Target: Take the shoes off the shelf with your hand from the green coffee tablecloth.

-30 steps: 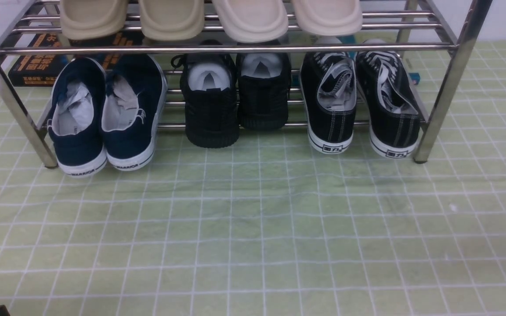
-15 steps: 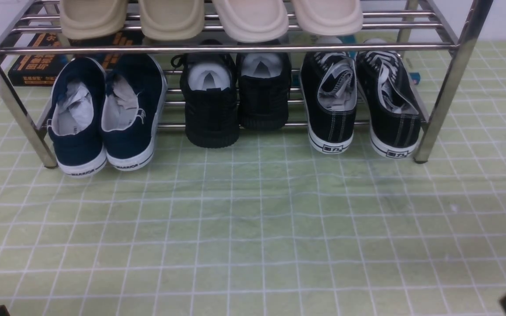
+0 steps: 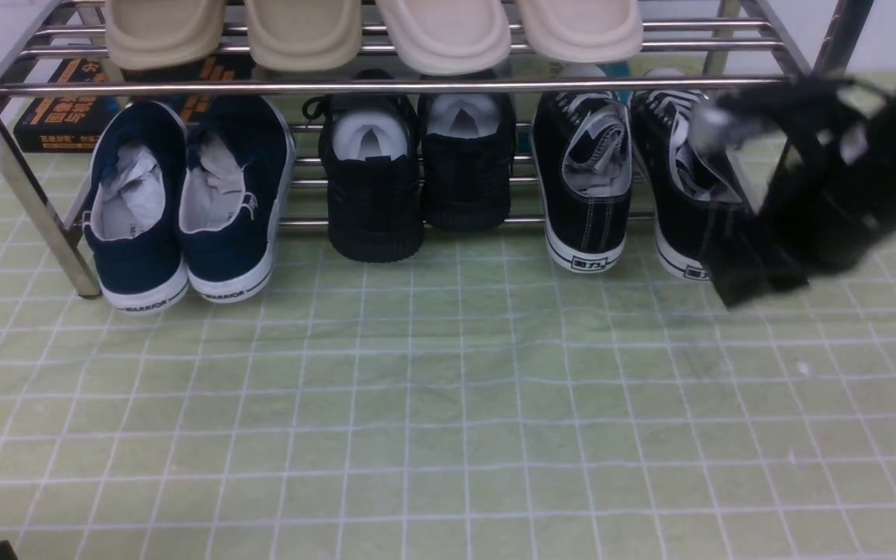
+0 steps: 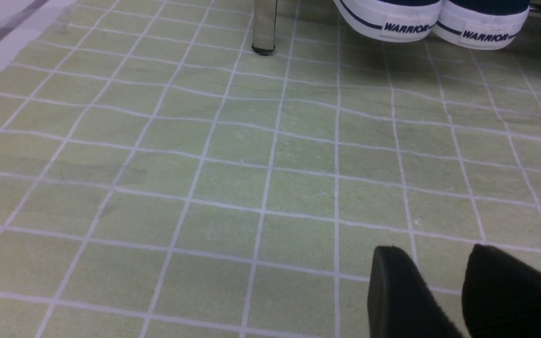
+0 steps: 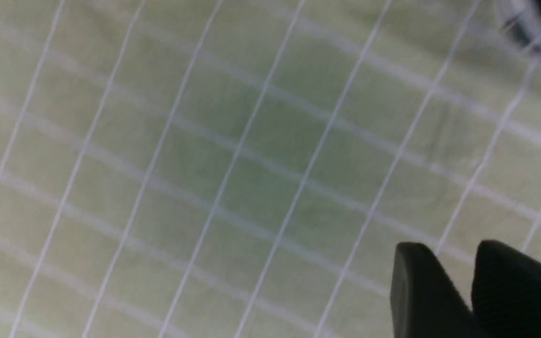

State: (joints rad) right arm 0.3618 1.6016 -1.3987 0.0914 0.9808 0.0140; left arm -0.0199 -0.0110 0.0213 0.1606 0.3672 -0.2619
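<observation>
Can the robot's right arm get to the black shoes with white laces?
Probably yes. The right arm shows blurred right by the shoes, across the outer one. The shelf is open at the front there, and nothing lies between. Its top rail runs low above them, though.

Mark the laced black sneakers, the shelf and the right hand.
laced black sneakers (image 3: 584,225): front view, one shoe's heel.
shelf (image 3: 261,87): front view, upper front rail.
right hand (image 5: 451,253): right wrist view, between fingertips.

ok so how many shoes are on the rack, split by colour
beige slippers: 4
navy sneakers: 2
all-black shoes: 2
black sneakers with white laces: 2
total: 10
</observation>
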